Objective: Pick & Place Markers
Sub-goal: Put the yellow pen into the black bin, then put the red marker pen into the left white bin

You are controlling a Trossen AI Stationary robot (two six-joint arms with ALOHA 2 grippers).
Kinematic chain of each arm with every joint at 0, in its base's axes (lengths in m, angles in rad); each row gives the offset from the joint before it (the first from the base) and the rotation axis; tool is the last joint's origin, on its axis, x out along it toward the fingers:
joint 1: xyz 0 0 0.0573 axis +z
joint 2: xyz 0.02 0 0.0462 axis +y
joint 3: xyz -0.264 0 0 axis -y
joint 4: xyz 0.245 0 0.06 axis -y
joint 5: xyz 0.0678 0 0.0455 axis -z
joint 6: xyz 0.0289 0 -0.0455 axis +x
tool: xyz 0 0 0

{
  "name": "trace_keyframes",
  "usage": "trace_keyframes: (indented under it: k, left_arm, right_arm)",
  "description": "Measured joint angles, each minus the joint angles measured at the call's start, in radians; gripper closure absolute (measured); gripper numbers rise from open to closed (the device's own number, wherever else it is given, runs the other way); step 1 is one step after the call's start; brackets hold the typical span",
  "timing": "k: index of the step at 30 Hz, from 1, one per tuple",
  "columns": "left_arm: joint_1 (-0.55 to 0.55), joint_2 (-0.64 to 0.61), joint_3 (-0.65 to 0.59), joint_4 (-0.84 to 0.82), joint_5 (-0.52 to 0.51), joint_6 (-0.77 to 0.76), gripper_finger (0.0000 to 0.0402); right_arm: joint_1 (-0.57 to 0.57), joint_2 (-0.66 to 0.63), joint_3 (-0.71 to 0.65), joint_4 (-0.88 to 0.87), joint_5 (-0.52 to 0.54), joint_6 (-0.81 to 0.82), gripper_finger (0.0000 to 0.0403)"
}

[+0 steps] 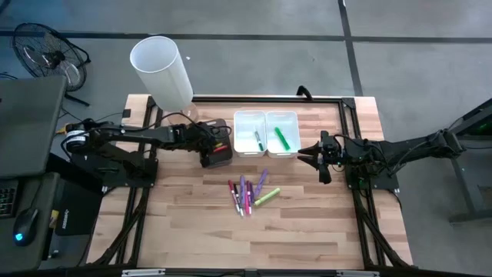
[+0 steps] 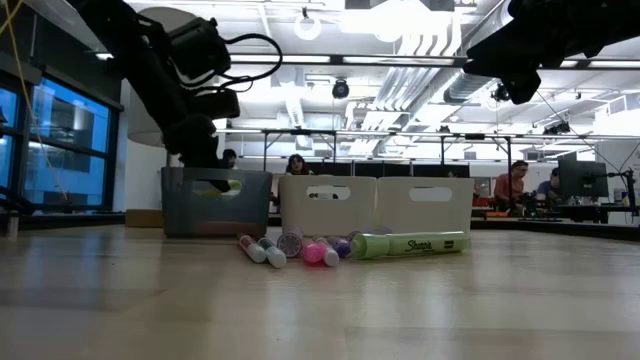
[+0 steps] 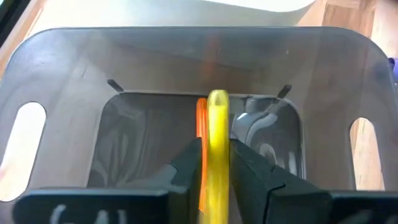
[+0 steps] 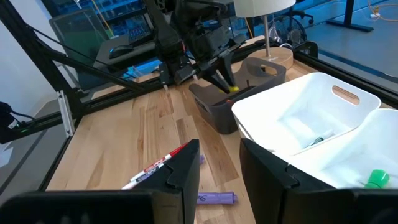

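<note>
My left gripper (image 3: pixel 216 149) is over the dark grey bin (image 1: pixel 216 152), shut on a yellow marker (image 3: pixel 217 121). An orange marker (image 3: pixel 201 118) lies inside that bin. In the low view my left gripper (image 2: pixel 200 140) reaches down into the same bin (image 2: pixel 215 203). Several pink, purple, red and green markers (image 1: pixel 250 192) lie loose on the table's middle. My right gripper (image 4: pixel 217 165) is open and hovers right of the white bins (image 1: pixel 265 132), touching nothing. Each white bin holds a green marker (image 1: pixel 282 138). My left gripper pinches the yellow marker between its two fingers, the marker lying along the fingers. Its free end (image 3: pixel 218 98) sticks out past the fingertips and points down into the dark bin. The fingers come from above, slanting from the table's left. Whether the end touches the bin's floor I cannot tell.
A tall white cylinder (image 1: pixel 163 71) stands at the far edge behind the dark bin. A bright green Sharpie (image 2: pixel 410 243) lies at the right of the loose pile. Bare wood shows along the near side of the table (image 1: pixel 254 238). People sit in the room beyond.
</note>
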Motion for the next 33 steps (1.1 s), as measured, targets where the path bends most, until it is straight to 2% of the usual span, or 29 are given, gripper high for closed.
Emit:
trace_keyframes:
  k: [5,14,20,24,33]
  left_arm:
    - [0.0,0.0,0.0,0.005,-0.003,0.001,0.0301]
    - [-0.002,-0.004,0.0,-0.006,-0.003,-0.003,0.0299]
    - [-0.002,-0.056,0.002,-0.031,0.002,-0.01,0.0298]
    - [-0.013,-0.096,0.002,-0.038,0.05,-0.043,0.0298]
    - [-0.118,-0.15,0.002,-0.035,0.123,-0.028,0.0298]
  right_arm:
    - [0.0,0.0,0.0,0.0,0.0,0.0,0.03]
    - [0.0,0.0,0.0,0.0,0.0,0.0,0.03]
    - [0.0,0.0,0.0,0.0,0.0,0.0,0.03]
    - [0.0,0.0,0.0,0.0,0.0,0.0,0.03]
    - [0.0,0.0,0.0,0.0,0.0,0.0,0.0299]
